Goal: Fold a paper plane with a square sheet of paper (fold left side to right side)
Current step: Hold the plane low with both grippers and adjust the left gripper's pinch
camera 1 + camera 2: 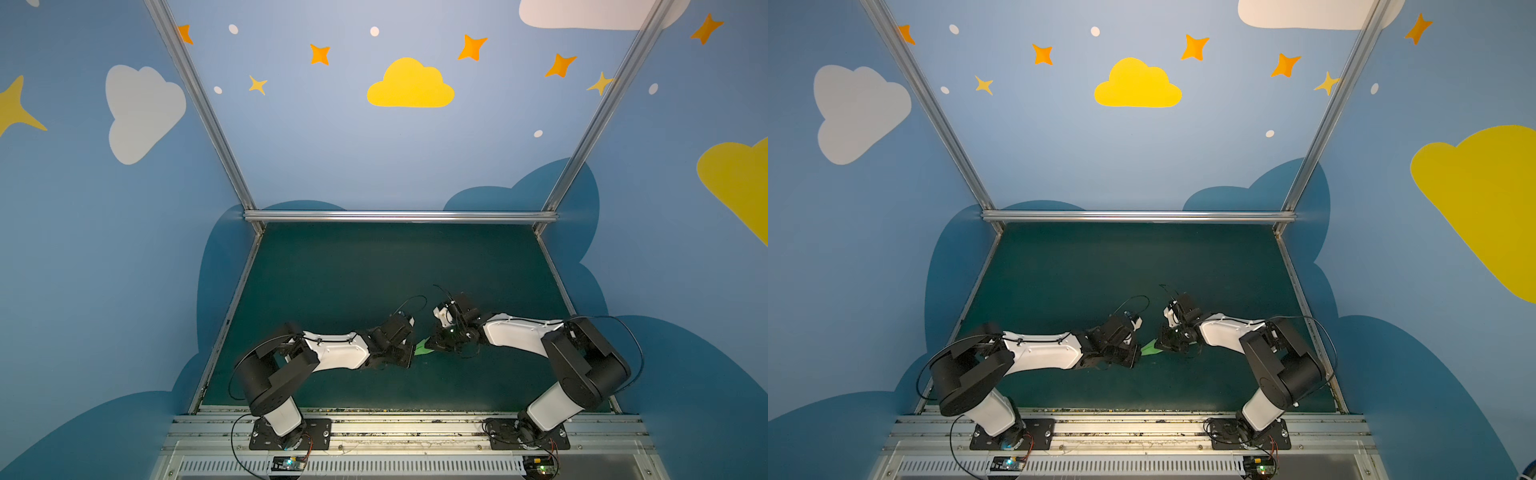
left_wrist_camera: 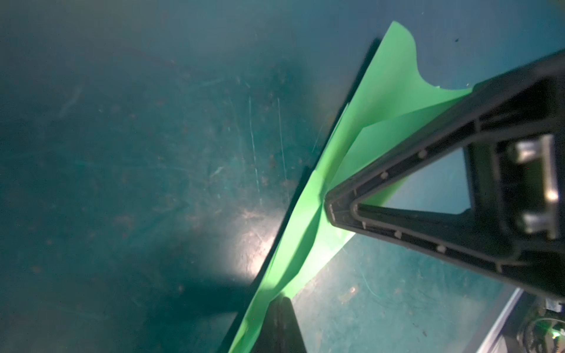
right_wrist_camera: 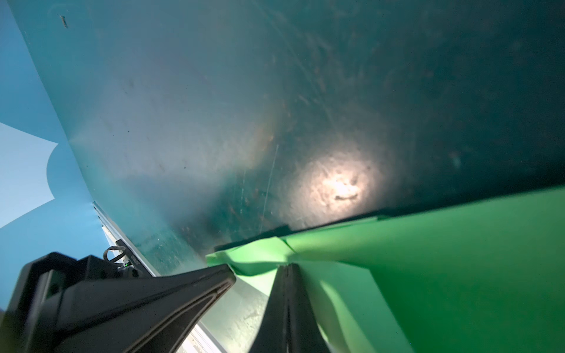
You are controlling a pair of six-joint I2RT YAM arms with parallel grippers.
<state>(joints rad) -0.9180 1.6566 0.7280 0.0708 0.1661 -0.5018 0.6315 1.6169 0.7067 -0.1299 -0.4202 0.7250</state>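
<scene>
1. Currently the left gripper [image 1: 411, 351] is pressing its jaws fully together and pinching one end of the paper plane [image 1: 424, 348], which is stretching from its fingertips straight toward the right gripper [image 1: 432, 343].
2. Likewise, the right gripper is clamping tight on the opposite end, so the bright green paper plane is spanning the short gap between the two grippers in both top views.
3. Seen from the left wrist, the paper plane [image 2: 382, 101] is running away ahead of the left gripper [image 2: 278, 301], its creased layers fanning apart, while the right gripper [image 2: 328, 211] is gripping it farther along.
4. Seen from the right wrist, the paper plane [image 3: 443, 259] is spreading out ahead of the right gripper [image 3: 287, 269], with the left gripper [image 3: 230, 275] sitting just beside it.
5. Underneath both grippers the dark teal mat [image 1: 374, 270] is lying flat; whether the paper plane is touching it cannot be told.
</scene>
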